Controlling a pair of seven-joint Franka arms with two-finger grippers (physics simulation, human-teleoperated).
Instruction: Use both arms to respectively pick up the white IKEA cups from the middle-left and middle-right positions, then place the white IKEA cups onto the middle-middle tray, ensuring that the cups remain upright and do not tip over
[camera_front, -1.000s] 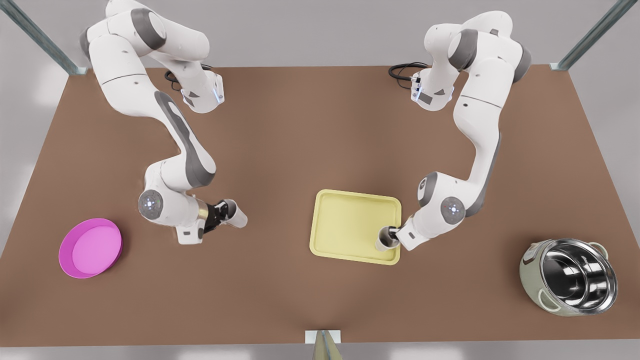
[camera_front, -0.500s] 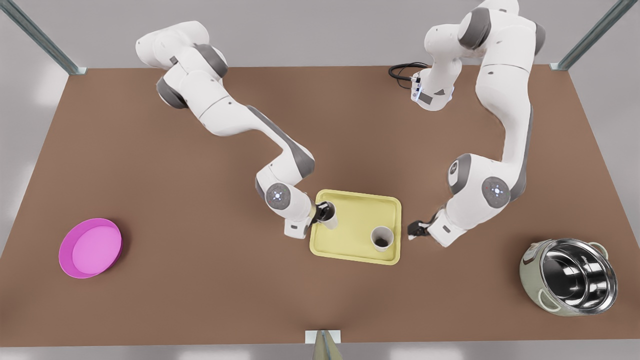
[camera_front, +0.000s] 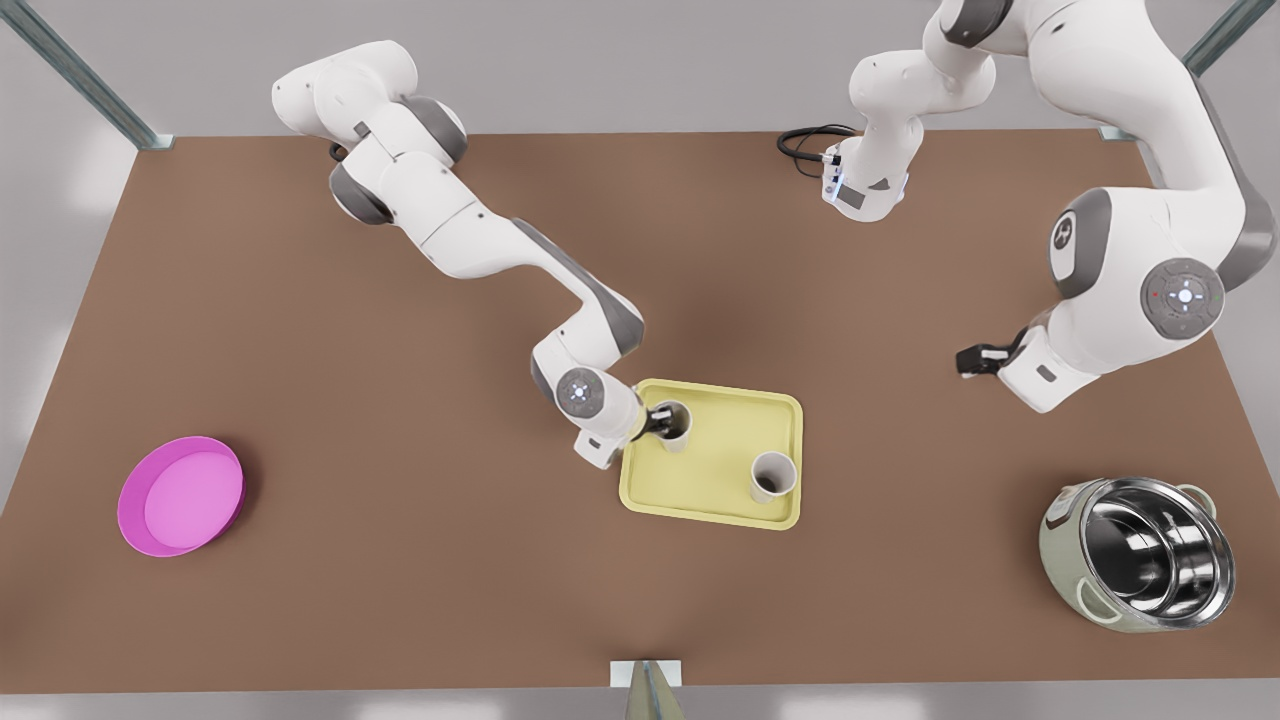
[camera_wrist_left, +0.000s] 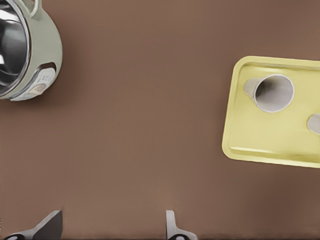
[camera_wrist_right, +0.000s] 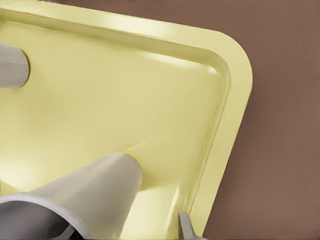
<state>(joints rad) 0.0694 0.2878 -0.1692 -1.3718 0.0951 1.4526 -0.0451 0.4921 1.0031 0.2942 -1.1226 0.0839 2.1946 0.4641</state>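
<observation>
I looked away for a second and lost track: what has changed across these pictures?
The left gripper released one cup on the tray and withdrew toward the front view's upper right, jaws open. The right gripper carried the other cup from over the table onto the tray's opposite side; whether it has let go I cannot tell. Tray, pink dish and pot stayed put.

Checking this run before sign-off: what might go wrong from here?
1. The right gripper is at the rim of a cup that stands near the tray corner; a sideways retreat might tip or drag it.
2. The second cup stands free close to the tray's rim; a jolt might topple it. The left gripper, open, waits apart.
</observation>
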